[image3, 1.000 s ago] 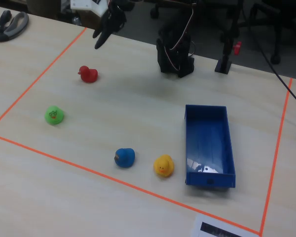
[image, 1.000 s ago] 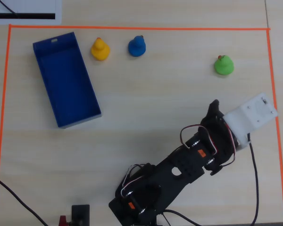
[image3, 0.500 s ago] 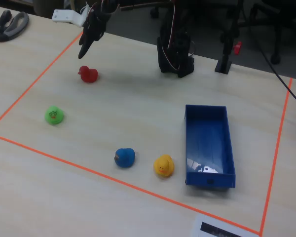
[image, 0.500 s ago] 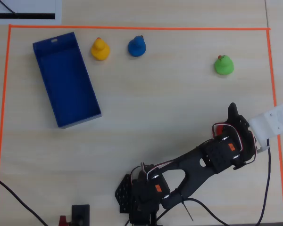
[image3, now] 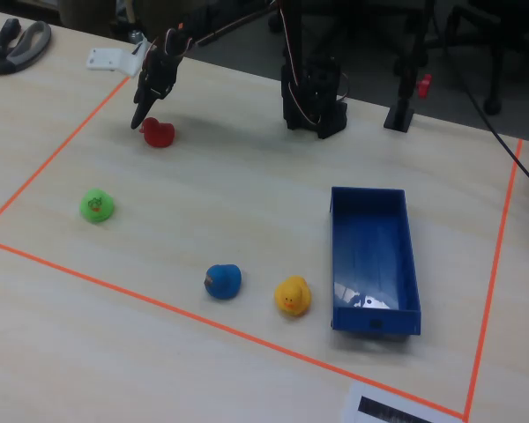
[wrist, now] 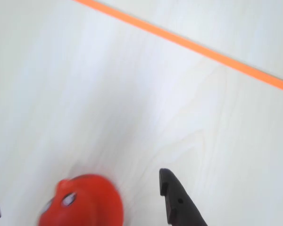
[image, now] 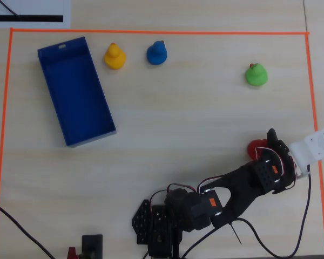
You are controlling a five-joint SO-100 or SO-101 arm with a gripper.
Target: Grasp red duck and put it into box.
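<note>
The red duck (image3: 160,133) sits on the table near the orange tape line, at the left in the fixed view and at the right in the overhead view, where the arm hides part of the red duck (image: 254,149). My gripper (image3: 144,117) is low over it and open. In the wrist view the red duck (wrist: 83,203) lies between the two dark fingers (wrist: 176,201) without touching either; the gripper (wrist: 79,187) holds nothing. The dark-blue box (image: 75,90) lies far off at the left of the overhead view, and it is the same box (image3: 374,258) at the right of the fixed view.
A yellow duck (image: 114,56) and a blue duck (image: 156,53) stand beside the box's far end. A green duck (image: 256,74) stands above the gripper in the overhead view. Orange tape (image: 312,91) borders the work area. The arm's base (image3: 313,97) is at the back.
The arm has swung outward and come down. The gripper was above and short of the red duck; now its fingers stand on either side of it.
</note>
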